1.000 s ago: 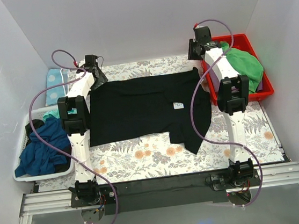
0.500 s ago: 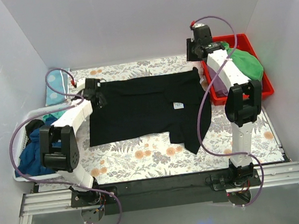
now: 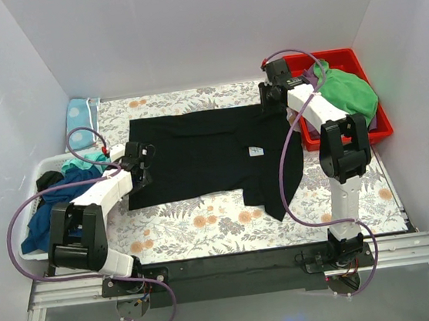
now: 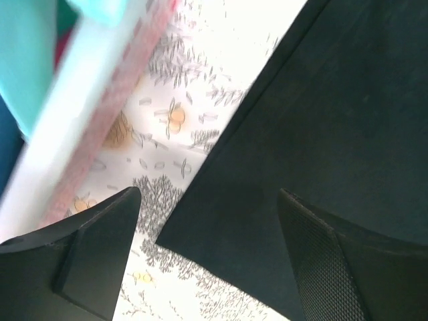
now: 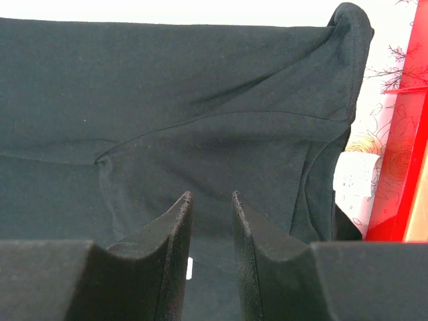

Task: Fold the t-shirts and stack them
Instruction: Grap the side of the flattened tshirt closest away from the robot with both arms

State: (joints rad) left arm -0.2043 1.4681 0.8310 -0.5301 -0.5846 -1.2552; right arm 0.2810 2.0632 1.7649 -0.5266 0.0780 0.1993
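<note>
While the big black cotton t-shirt (image 3: 205, 150) lies spread flat in the middle of the floral-print table cover (image 3: 206, 225), small white square label (image 3: 255, 151) facing up, both arms sit at its edges. Left gripper (image 4: 208, 194) is spread wide right over the shirt's near-left corner, nothing in it. Right gripper (image 5: 212, 195) is at the far-right corner by the red plastic bin (image 3: 340, 56). Its fingers are narrow, just a slim gap, no cloth pinched that I can see. A green shirt (image 3: 350, 91) is heaped in that bin, and a dark blue shirt (image 3: 58, 217) spills out of the white basket (image 3: 36, 171) on the left.
</note>
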